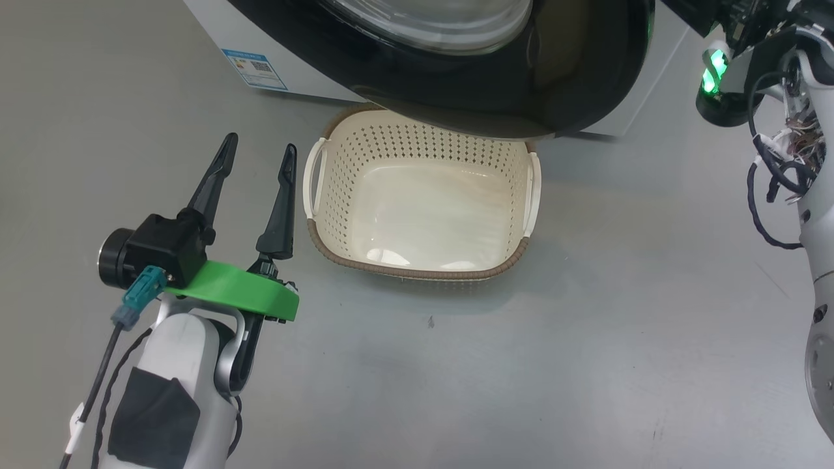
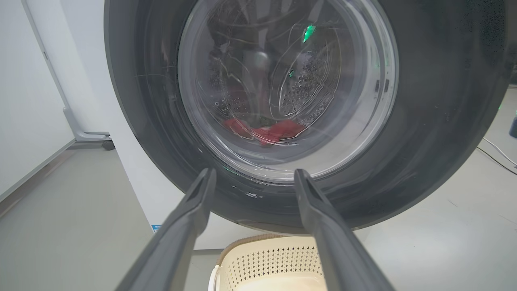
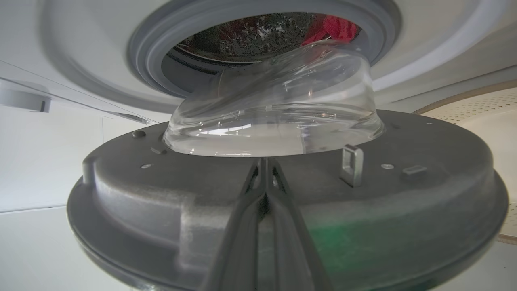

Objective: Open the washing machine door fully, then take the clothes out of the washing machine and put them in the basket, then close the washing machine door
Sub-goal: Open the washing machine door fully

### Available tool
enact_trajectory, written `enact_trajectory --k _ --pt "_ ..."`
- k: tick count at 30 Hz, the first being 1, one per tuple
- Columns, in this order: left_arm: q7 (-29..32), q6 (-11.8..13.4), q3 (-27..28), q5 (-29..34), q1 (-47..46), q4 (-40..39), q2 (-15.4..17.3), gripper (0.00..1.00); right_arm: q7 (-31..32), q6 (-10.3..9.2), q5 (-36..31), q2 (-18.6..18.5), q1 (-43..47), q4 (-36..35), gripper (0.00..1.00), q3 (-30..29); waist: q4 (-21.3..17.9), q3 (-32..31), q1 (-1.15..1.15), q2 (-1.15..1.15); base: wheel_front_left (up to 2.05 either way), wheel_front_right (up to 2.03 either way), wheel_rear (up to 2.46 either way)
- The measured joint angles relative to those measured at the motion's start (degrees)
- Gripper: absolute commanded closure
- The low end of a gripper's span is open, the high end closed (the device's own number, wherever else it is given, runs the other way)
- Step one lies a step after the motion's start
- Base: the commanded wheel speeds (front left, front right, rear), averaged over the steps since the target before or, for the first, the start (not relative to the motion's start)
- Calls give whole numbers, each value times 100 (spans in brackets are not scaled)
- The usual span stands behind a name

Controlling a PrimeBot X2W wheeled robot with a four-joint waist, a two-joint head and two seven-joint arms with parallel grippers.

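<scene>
Left claw is spread wide with nothing between the fingers. You see it at the lower left of the head view, tips just beside the left handle of the basket, not touching. Your left wrist view looks between those fingers at the outer face of the washing machine door: black rim, glass in the middle, and the clothes showing red through it, low in the drum. Right claw is pressed together, pinching nothing, with its tips at the door's grey inner face just under the glass bowl. You can't tell contact from that view. Door stands partly open, off the grey gasket, and in the head view its rim overhangs the basket's far edge. Basket sits on the grey floor right in front of the washing machine, near the blue label.
</scene>
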Motion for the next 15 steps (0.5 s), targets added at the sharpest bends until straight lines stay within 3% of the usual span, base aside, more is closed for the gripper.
enact_trajectory --k 15 --pt "0 1 44 5 321 225 0 0 727 99 252 356 730 -171 100 211 -5 -458 0 0 0 0 0"
